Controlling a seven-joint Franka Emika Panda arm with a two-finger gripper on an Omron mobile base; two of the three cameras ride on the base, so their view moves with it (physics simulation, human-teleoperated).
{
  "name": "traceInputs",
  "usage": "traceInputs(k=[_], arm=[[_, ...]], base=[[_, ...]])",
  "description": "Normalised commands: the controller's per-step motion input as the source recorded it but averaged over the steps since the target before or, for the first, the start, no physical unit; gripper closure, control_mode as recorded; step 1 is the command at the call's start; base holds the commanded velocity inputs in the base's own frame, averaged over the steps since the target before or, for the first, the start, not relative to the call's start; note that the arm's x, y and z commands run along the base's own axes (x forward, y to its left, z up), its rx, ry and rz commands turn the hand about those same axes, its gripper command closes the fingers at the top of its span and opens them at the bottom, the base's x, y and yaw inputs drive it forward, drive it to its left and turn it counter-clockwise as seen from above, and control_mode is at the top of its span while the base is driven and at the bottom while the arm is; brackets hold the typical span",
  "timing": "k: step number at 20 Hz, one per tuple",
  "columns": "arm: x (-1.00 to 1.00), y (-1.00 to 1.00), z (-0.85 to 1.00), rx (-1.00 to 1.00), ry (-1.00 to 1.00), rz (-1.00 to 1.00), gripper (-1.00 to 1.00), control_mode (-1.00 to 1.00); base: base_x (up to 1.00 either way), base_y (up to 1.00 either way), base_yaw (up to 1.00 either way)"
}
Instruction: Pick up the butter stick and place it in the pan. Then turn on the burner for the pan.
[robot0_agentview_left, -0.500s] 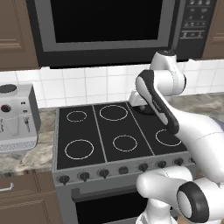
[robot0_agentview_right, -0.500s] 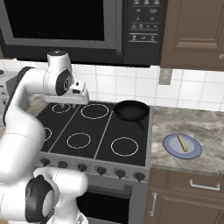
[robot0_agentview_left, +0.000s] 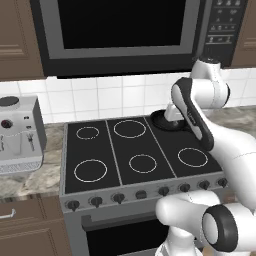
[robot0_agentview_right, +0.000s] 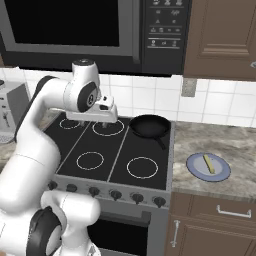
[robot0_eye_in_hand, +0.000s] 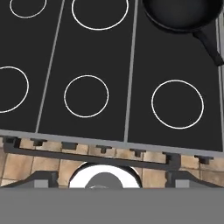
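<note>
Black stovetop (robot0_agentview_right: 117, 152) with white burner rings, black pan (robot0_agentview_right: 148, 126) on its back right burner — handle toward the front, mottled stone counter (robot0_agentview_right: 210, 140) beside it, blue-grey plate (robot0_agentview_right: 195, 165) carrying the butter stick (robot0_agentview_right: 209, 163) — on the counter right of the stove, grey coffee machine (robot0_agentview_left: 17, 135) — on the counter left of the stove

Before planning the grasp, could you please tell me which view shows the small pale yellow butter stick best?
The right base view: the small pale yellow butter stick lies unobstructed on the flat blue-grey round plate.

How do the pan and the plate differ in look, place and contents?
The pan is black with a handle; the plate is blue-grey and flat. The pan sits on the stove; the plate on the counter. The pan is empty; the plate holds the butter stick. Both are round.
</note>
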Motion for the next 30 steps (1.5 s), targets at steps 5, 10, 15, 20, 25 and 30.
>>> traceInputs(k=[5, 10, 15, 20, 25, 30], arm=[[-0.03, -0.93, -0.01, 0.0, 0.04, 0.0, -1.0, -1.0], [0.0, -0.87, -0.12, 0.0, 0.07, 0.0, -1.0, -1.0], [0.0, -0.9, -0.15, 0.0, 0.1, 0.0, -1.0, -1.0], [0.0, -0.73, -0.1, 0.0, 0.1, 0.0, -1.0, -1.0], [0.0, -0.57, -0.2, 0.0, 0.08, 0.0, -1.0, -1.0], [0.0, -0.42, -0.28, 0.0, 0.03, 0.0, -1.0, -1.0]], base=[[0.0, 0.0, 0.0], [0.0, 0.0, 0.0], [0.0, 0.0, 0.0], [0.0, 0.0, 0.0], [0.0, 0.0, 0.0], [0.0, 0.0, 0.0]])
